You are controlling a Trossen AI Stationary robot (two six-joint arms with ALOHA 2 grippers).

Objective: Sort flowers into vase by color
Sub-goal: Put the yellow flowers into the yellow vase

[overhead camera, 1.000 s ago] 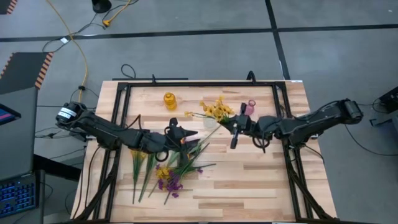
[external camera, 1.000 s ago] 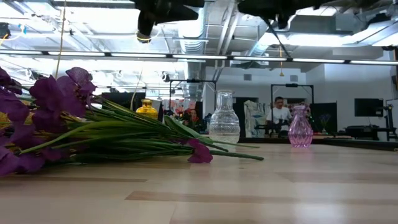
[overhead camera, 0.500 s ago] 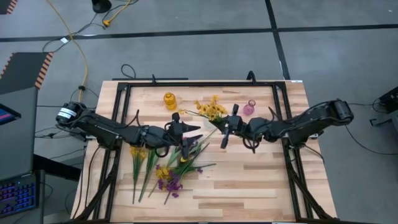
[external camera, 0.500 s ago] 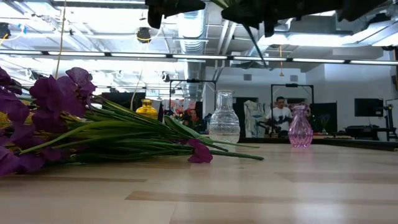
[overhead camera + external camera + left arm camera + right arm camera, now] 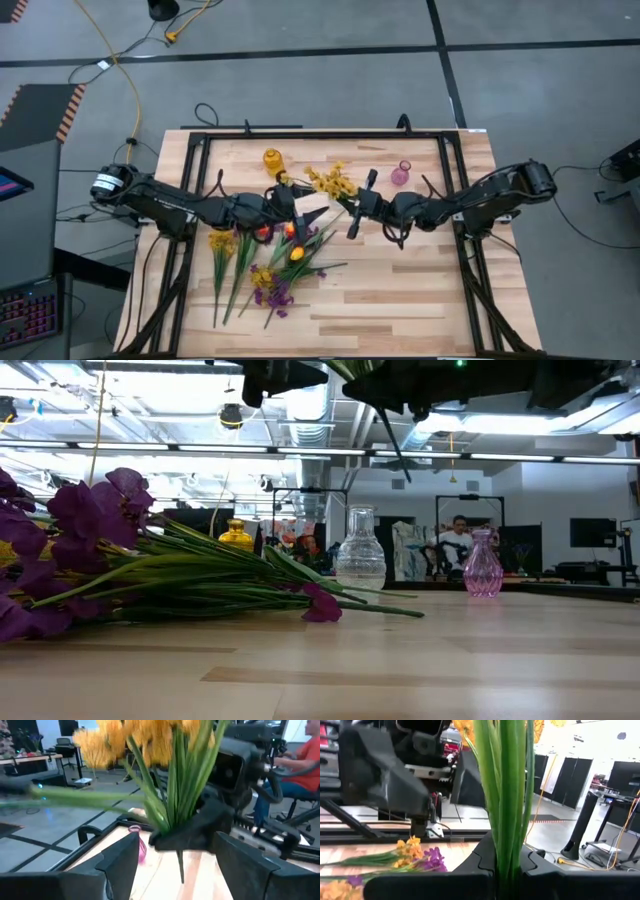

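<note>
My right gripper (image 5: pixel 350 205) is shut on a bunch of fluffy yellow flowers (image 5: pixel 328 181) and holds it high over the table's middle. It also shows in the left wrist view (image 5: pixel 200 827). My left gripper (image 5: pixel 300 203) is open, level with the bunch and right beside it. Its fingers (image 5: pixel 122 857) stand on either side of the stems' lower end (image 5: pixel 181 867) without touching. The other flowers (image 5: pixel 270 255), purple blooms, orange tulip buds and yellow clusters, lie flat in a loose pile at the near left. My right gripper pinches the bunch's green stems (image 5: pixel 507 855) between its two fingers, several stems together, near their lower end. The fingers come level from the table's right and lie across the stems. The bunch is lifted clear, heads up, with a short stem end (image 5: pixel 393 442) hanging below.
A yellow vase (image 5: pixel 273 161), a clear vase (image 5: pixel 360 550) and a pink vase (image 5: pixel 400 174) stand on the table's far half. The black frame rails (image 5: pixel 460 190) run along the table's edges. Bare wood (image 5: pixel 400 290) lies at the near right. A person sits in the room behind (image 5: pixel 458 540).
My right gripper has carried the yellow bunch toward the table's left, from beside the pink vase to right in front of my left gripper, staying shut on the stems. My left gripper has gone a little toward the far edge, off the tulips.
</note>
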